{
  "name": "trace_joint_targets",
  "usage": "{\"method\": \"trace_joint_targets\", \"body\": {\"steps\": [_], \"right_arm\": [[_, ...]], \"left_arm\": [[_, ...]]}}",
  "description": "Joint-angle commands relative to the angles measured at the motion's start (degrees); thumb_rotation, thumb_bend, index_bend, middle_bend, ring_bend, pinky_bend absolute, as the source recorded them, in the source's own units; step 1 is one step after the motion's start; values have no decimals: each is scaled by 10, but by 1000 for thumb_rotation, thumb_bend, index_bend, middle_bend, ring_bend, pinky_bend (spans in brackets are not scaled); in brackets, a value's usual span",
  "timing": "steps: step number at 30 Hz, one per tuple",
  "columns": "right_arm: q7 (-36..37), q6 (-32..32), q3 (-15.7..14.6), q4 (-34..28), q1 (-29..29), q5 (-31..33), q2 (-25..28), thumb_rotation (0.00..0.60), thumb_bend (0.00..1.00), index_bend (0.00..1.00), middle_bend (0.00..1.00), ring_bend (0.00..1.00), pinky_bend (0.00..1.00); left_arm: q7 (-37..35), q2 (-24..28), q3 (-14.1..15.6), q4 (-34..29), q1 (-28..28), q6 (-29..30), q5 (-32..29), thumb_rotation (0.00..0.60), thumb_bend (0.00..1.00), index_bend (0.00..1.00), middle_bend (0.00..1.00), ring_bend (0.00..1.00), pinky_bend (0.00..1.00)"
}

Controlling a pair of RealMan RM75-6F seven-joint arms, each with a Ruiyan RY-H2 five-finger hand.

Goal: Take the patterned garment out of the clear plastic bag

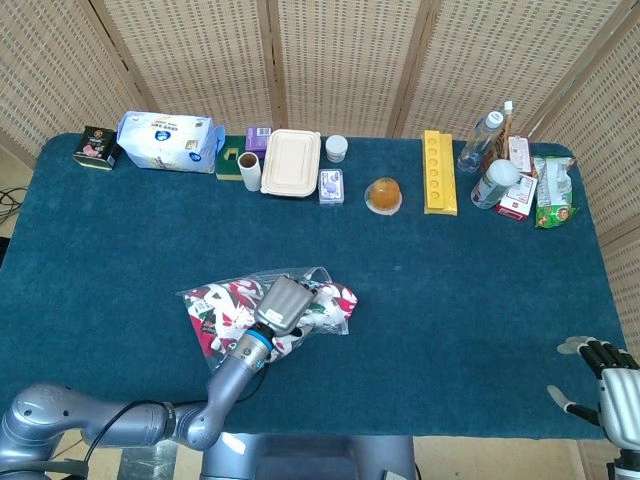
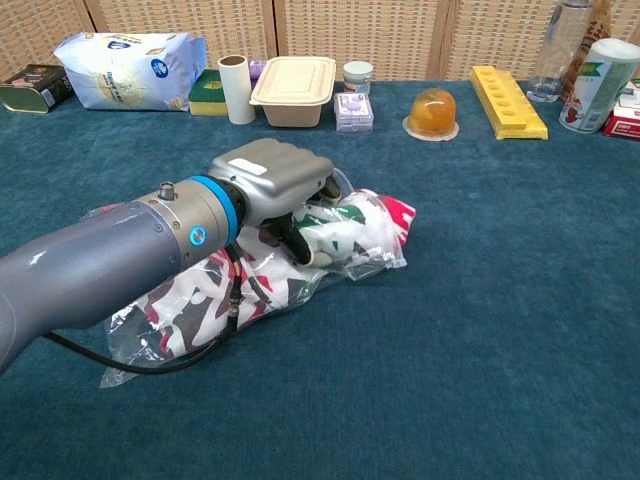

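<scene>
One hand works: my left hand [image 2: 285, 190] curls into the red-white-green patterned garment [image 2: 355, 225] inside the crinkled clear plastic bag [image 2: 150, 345]; my right hand [image 1: 608, 375] idles with fingers spread. Next I need the bag pinned.

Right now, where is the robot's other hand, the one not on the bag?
The right hand sits at the table's near right corner in the head view, fingers apart, far from the plastic bag.

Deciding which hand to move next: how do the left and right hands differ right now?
The left hand is out over the middle of the table, resting on the bag with fingers curled into the garment; the right hand sits off the near right corner, fingers spread, holding nothing. Both are grey metal.
</scene>
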Motion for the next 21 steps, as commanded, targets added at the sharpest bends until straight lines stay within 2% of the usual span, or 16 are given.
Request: {"method": "trace_joint_targets", "body": {"steps": [1,5,9,14,17,21], "right_arm": [[-2,3,1,-2,-1,-1,-1,598,202,377,359,320,349],[-4,5,1,-6,-1,-4,0,600,202,377,359,320,353],[-13,2,0,-12,2,-12,1,600,202,377,359,320,361],[-25,-3,-1,-20,10,-26,-3,599,201,377,360,320,377],[-36,-7,0,-24,14,-30,-8,600,202,377,361,320,389],[-53,-11,4,-31,20,-30,-13,600,202,375,364,324,403]], "left_arm": [[-94,15,-7,30,3,-10,78,600,415,699,555,590,591],[-201,23,-19,65,4,-2,152,600,421,700,563,600,600],[-344,25,-19,130,-4,36,268,600,417,700,565,601,601],[-523,6,-11,278,-38,141,410,600,398,700,565,601,603],[-605,-17,-8,379,-63,211,465,600,382,700,565,601,602],[-685,-49,3,486,-94,271,506,600,346,699,565,601,602]]}}
